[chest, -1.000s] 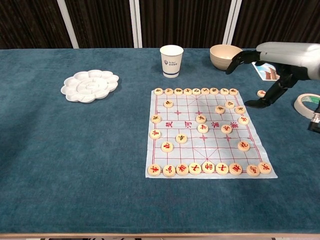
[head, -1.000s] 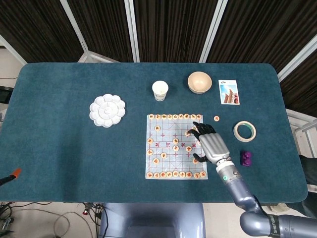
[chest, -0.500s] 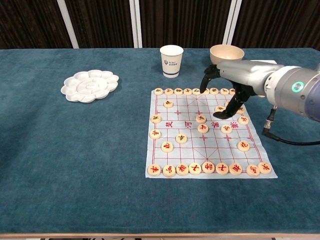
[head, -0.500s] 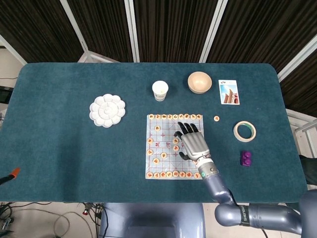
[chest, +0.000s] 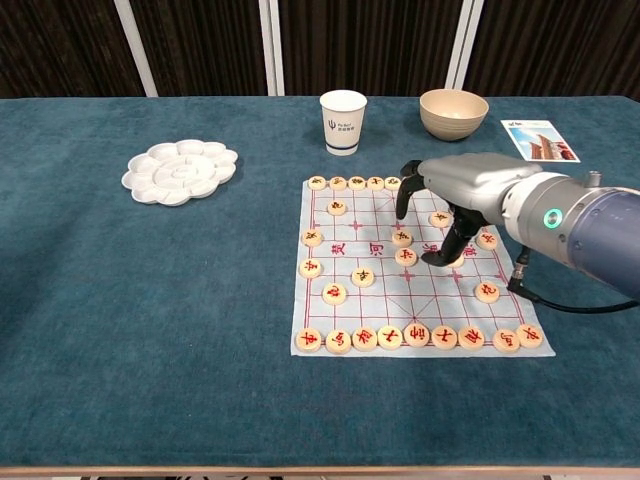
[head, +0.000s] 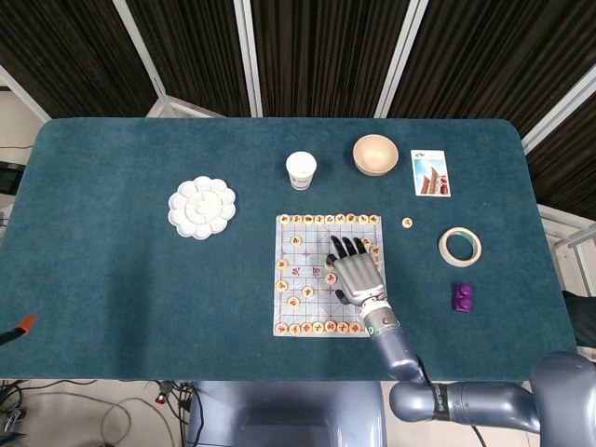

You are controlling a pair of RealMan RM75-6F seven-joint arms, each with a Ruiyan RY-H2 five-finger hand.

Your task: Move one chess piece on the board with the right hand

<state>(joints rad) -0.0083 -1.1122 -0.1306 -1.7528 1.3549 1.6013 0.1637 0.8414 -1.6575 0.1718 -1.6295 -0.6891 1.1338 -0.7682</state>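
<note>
A: Status on the move-one-piece task?

B: Approach phase, by my read. Right hand (chest: 447,205) is over the upper-mid part of the board (chest: 330,270), palm down, fingers spread and pointing down twd the pieces. No piece looks lifted or pinched in either view. Nothing visibly displaced from a grid point that I can pin on the hand. So: reach done, grasp + slide/lift + set-down all left.

A: Hand state?

B: Released, holding nothing as far as I can see. Chest view shows one fingertip (chest: 402,210) dropping just above/behind a mid-board piece (chest: 402,238), another fingertip (chest: 437,257) low beside the piece (chest: 406,256) near the centre line. Contact w/ either: can't tell.

A: Which piece is the target?

B: Unclear. Candidates are those two under the fingers. Judgement only.

A: Left hand?

B: Just in view at the head cam's far-left edge, away from the board; not in the chest cam.

A: What's hidden or poor?

B: Head view: the hand (head: 355,268) covers several squares on the board's right-centre, so pieces under the palm can't be checked. Chest view: forearm blocks part of the board's far-right area. Characters on pieces too small to read. Thumb position hard to make out.

A: Off-board items?

B: One stray piece (head: 407,223) on the cloth right of the board, apart from it. Paper cup (chest: 343,122), bowl (chest: 453,113), palette (chest: 181,171), tape roll (head: 460,246), card (head: 430,173), purple block (head: 462,298): all well apart from the hand.
</note>
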